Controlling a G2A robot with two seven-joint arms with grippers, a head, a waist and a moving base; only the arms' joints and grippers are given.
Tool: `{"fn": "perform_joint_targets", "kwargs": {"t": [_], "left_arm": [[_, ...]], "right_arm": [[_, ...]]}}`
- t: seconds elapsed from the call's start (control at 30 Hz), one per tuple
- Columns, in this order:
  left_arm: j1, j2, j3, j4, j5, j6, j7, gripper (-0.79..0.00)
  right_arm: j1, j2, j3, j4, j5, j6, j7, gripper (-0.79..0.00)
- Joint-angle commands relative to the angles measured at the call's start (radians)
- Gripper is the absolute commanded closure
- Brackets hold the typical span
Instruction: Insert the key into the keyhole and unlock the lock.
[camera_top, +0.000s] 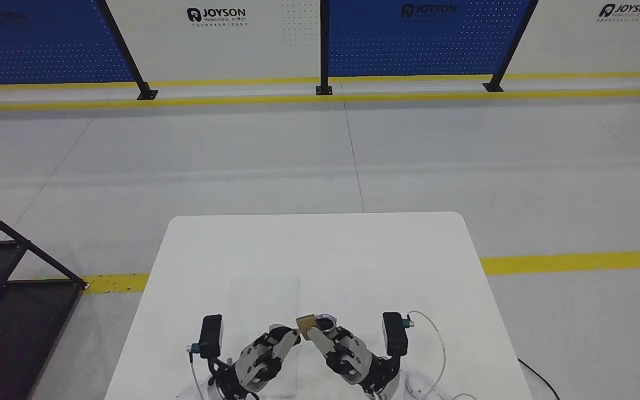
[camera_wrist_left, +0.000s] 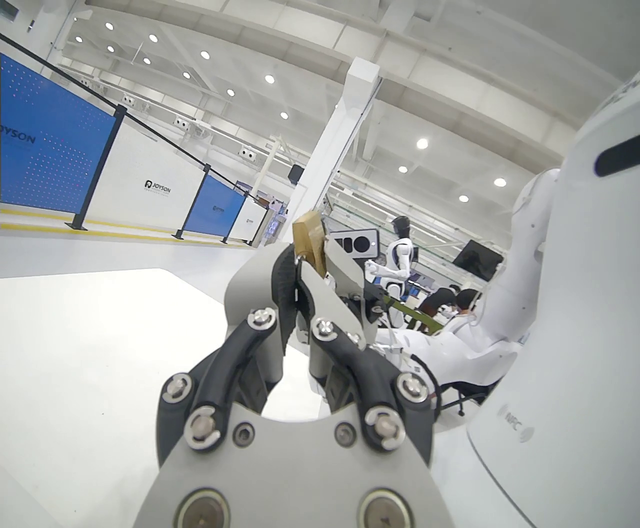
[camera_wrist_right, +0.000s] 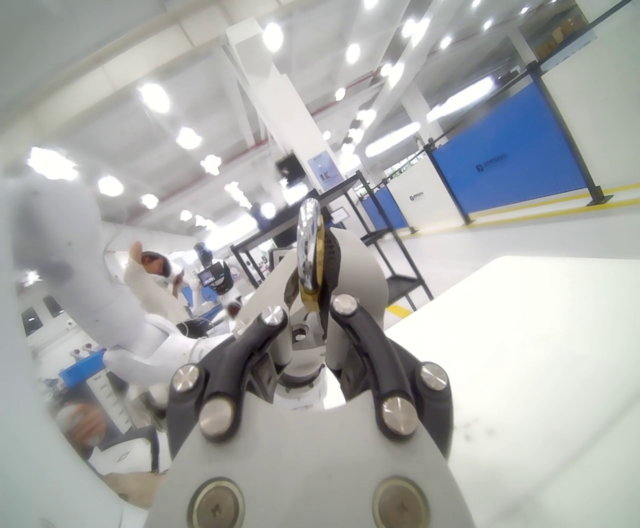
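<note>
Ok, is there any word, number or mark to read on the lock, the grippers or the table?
Lock: none readable; its brass side looks plain in the left wrist view and is too small to tell in the top view.
Left gripper: none.
Right gripper: none.
Table: none, plain white.

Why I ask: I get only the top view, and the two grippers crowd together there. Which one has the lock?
Observer: The left gripper. Its wrist view shows a brass block, the lock, pinched at its tip.
Operator: And the key?
Observer: The right gripper pinches a shiny silver piece, apparently the key.
Operator: Inserted yet?
Observer: Seemingly not. In the right wrist view its far end stands free, with no brass around it.
</note>
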Motion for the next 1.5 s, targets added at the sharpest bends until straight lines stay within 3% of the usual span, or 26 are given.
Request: {"fn": "perform_joint_targets", "kwargs": {"t": [0.0, 0.27, 0.67, 1.1, 1.23, 1.47], "left_arm": [[0.002, -0.003, 0.002, -0.001, 0.042, 0.028, 0.035, 0.0], [0.004, -0.011, 0.016, 0.014, 0.191, 0.158, 0.161, 0.0], [-0.006, -0.011, 0.035, 0.032, 0.183, 0.119, 0.179, 0.0], [0.0, -0.018, 0.051, 0.027, 0.359, 0.363, 0.278, 0.0], [-0.003, -0.022, 0.056, 0.036, 0.408, 0.476, 0.323, 0.0], [-0.012, -0.03, 0.07, 0.05, 0.435, 0.599, 0.333, 0.0]], "right_arm": [[0.0, 0.0, 0.0, -0.001, 0.002, 0.002, 0.002, 0.0], [-0.004, 0.003, 0.002, -0.004, 0.009, 0.007, 0.011, 0.0], [-0.003, 0.005, -0.002, -0.007, -0.01, 0.022, 0.019, 0.0], [-0.005, 0.008, -0.004, -0.01, -0.013, 0.031, 0.016, 0.0], [-0.007, 0.009, -0.004, -0.011, -0.011, 0.036, 0.015, 0.0], [-0.007, 0.01, -0.006, -0.013, -0.012, 0.042, 0.014, 0.0]]}}
